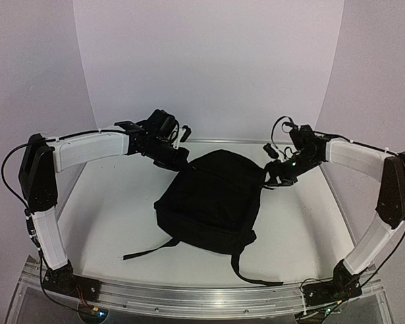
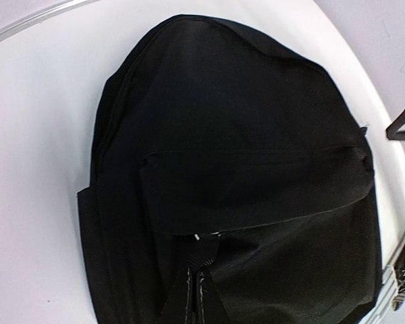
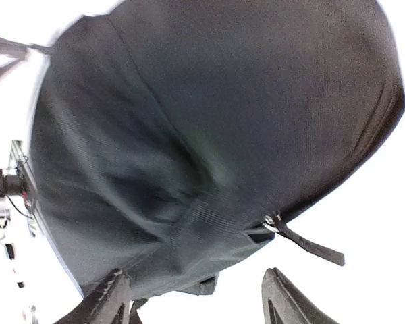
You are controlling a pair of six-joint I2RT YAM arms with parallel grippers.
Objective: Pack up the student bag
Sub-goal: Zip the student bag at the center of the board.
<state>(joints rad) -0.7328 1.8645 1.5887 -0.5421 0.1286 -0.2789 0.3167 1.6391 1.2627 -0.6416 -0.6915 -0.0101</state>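
Note:
The student bag (image 1: 212, 202) is a large black backpack lying flat in the middle of the white table, and it fills the left wrist view (image 2: 229, 135). My left gripper (image 1: 177, 159) is at the bag's far left corner. Its fingers (image 2: 196, 290) are shut on a short black webbing tab (image 2: 206, 253) of the bag. My right gripper (image 1: 275, 177) is at the bag's far right edge and stands open (image 3: 196, 300). The bag's fabric edge (image 3: 189, 256) lies just ahead of its fingers and against the left one. A zip pull with a cord (image 3: 304, 239) hangs beside them.
Two shoulder straps (image 1: 148, 251) (image 1: 253, 273) trail from the bag toward the near edge. An aluminium rail (image 1: 202, 297) runs along the near edge between the arm bases. A curved white backdrop (image 1: 209, 67) closes off the back and sides.

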